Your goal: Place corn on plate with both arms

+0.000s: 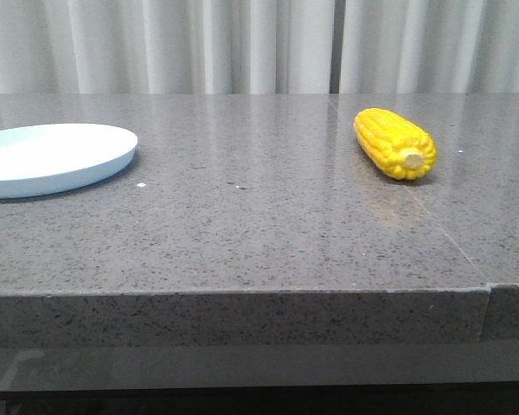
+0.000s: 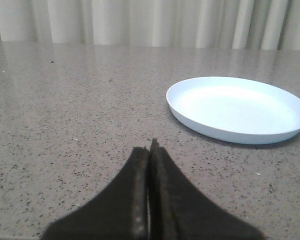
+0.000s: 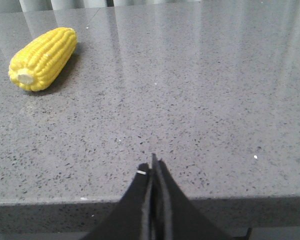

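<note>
My left gripper [image 2: 150, 150] and right gripper [image 3: 153, 165] are both closed, empty; corn [image 1: 395, 143] lies well apart from plate [image 1: 52, 157] on the surface [image 1: 259, 225].

Grey speckled stone table [image 1: 242, 233] before a pale curtain [image 1: 199, 43].
The curtain hangs in vertical folds behind the table's far edge; a thin seam [image 1: 432, 220] crosses the table's right part.

No text, label, brand, number or sign is showing anywhere in these views.
</note>
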`<state>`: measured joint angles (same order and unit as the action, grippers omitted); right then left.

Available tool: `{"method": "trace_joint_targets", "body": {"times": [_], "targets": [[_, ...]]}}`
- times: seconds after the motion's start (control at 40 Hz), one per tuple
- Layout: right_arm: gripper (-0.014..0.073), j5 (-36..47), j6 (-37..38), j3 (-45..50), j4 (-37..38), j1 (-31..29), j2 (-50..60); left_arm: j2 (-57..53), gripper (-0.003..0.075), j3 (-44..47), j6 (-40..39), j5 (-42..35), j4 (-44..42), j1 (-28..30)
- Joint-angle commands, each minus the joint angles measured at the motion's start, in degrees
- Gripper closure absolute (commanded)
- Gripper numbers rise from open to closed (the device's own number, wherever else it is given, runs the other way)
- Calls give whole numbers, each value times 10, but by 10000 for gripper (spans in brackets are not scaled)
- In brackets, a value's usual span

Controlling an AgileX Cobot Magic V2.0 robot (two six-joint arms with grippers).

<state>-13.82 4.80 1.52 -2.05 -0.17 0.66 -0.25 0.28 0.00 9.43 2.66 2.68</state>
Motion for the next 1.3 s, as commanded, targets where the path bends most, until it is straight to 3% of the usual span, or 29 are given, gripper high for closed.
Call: {"method": "trace_joint_targets", "body": {"times": [0.0,1.07,1.27], "targets": [[678,50,-5,-9,4,-4,6,-11,741,2,0,-53,7,0],[678,54,-5,-9,4,-4,6,-11,741,2,0,-53,7,0],[678,86,-5,-15,-2,-4,6,-11,741,2,0,-114,7,-1]]}}
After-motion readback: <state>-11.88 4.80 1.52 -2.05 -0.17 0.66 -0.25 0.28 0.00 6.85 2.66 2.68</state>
